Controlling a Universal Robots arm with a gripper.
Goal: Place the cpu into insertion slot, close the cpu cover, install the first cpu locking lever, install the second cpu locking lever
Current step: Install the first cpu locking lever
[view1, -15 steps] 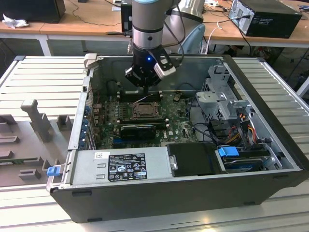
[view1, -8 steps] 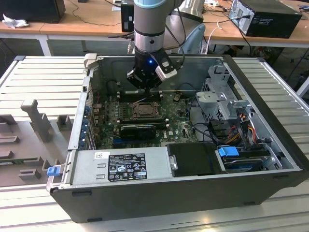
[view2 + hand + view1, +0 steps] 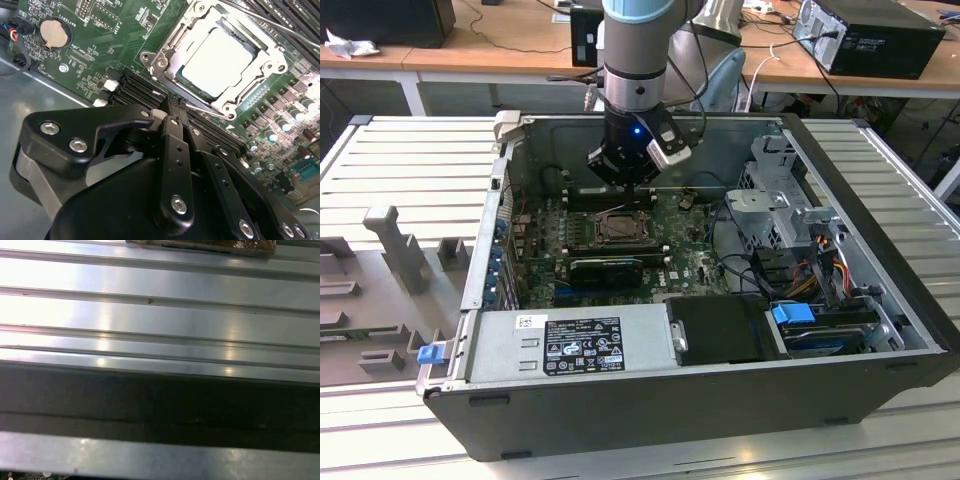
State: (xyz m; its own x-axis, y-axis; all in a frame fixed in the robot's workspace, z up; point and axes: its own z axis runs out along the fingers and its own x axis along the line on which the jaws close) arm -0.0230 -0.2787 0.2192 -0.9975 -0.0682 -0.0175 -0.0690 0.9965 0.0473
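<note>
The pale cpu lies flat in the insertion slot on the green board. The grey cpu cover lies down around it, its window framing the chip. One thin locking lever runs along the socket side nearest my fingers, and another thin rod crosses the far corner. My gripper hangs just beside the socket, over the black memory slots, with its black fingers shut together and nothing between them. In the exterior view the gripper stands over the socket's far edge inside the open case.
Long black memory slots lie just in front of the socket. The power supply and drive cage fill the case's near side and the exterior view's right. A coin battery sits on the board. The first wrist view faces the ribbed metal table.
</note>
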